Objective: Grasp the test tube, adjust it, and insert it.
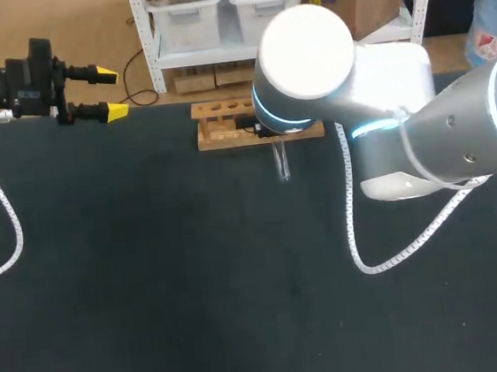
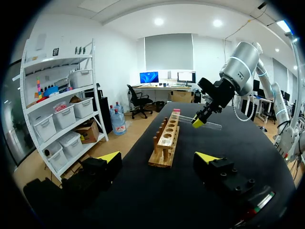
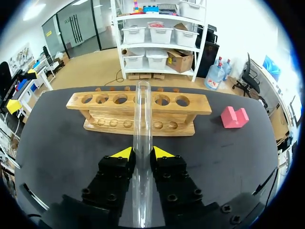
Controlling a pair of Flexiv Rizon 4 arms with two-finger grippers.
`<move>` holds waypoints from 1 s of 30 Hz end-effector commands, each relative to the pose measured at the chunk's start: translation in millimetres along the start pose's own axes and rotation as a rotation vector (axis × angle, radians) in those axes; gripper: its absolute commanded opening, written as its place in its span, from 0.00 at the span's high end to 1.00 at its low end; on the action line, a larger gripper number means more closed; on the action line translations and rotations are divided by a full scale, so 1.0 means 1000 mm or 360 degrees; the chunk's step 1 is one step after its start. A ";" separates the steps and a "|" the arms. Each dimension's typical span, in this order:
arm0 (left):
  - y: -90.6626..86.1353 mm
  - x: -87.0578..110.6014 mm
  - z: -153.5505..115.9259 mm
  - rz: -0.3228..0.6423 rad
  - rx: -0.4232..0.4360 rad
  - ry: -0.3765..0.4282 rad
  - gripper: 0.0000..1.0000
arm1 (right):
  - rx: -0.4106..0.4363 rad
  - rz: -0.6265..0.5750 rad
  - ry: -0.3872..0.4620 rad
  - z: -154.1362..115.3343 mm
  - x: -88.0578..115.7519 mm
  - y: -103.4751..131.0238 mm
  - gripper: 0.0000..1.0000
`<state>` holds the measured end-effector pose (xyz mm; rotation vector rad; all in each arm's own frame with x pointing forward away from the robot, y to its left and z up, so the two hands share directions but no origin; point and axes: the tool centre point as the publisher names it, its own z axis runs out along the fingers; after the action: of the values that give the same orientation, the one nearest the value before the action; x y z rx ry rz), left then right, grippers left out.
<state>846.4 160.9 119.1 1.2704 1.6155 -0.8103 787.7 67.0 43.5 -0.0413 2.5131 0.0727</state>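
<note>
A clear glass test tube (image 3: 142, 133) lies lengthwise between my right gripper's (image 3: 142, 152) yellow tips, which are shut on it. Its closed end points toward the wooden rack (image 3: 138, 112), over the rack's middle holes. In the head view the tube (image 1: 281, 160) sticks out from under my right arm, just in front of the rack (image 1: 220, 122); the gripper itself is hidden there. My left gripper (image 1: 112, 94) stands open and empty at the table's far left corner. The left wrist view shows the rack (image 2: 167, 140) ahead of it and the right gripper (image 2: 199, 121) holding the tube (image 2: 212, 125) nearly level.
A pink block (image 3: 234, 117) lies on the black table (image 1: 151, 276) beside the rack's right end. A white coiled cable (image 1: 371, 253) hangs from my right arm onto the table. Another cable (image 1: 1, 203) trails from my left arm.
</note>
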 end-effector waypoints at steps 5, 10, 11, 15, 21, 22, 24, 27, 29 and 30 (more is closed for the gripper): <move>0.000 0.001 0.000 0.0005 0.0001 -0.0006 0.00 | 0.0019 0.0001 0.0036 0.010 -0.002 0.004 1.00; 0.000 0.001 0.000 0.0005 0.0001 -0.0006 0.00 | 0.0025 -0.0009 0.0061 0.013 0.000 0.006 1.00; 0.000 0.001 0.000 0.0005 0.0001 -0.0006 0.00 | 0.0025 -0.0010 0.0067 0.013 0.001 0.006 1.00; 0.000 0.001 0.000 0.0005 0.0001 -0.0006 0.00 | 0.0032 -0.0011 0.0095 0.016 0.003 0.006 1.00; 0.000 0.001 0.000 0.0005 0.0001 -0.0006 0.00 | 0.0039 -0.0021 0.0128 0.020 0.005 0.006 1.00; 0.000 0.001 0.000 0.0005 0.0001 -0.0006 0.00 | 0.0040 -0.0022 0.0130 0.020 0.005 0.006 1.00; 0.000 0.001 0.000 0.0005 0.0001 -0.0006 0.00 | 0.0044 -0.0022 0.0129 0.020 0.004 0.006 1.00; 0.000 0.001 0.000 0.0005 0.0001 -0.0006 0.00 | 0.0057 -0.0014 0.0099 0.013 0.001 0.005 1.00; 0.000 0.001 0.000 0.0005 0.0001 -0.0006 0.00 | 0.0062 -0.0016 0.0073 0.007 -0.003 0.005 1.00; 0.000 0.001 0.000 0.0005 0.0001 -0.0006 0.00 | 0.0061 -0.0014 0.0059 0.005 -0.006 0.004 1.00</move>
<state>846.4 160.9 119.1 1.2705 1.6155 -0.8103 800.2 74.1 36.9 -0.0443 2.5671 0.0222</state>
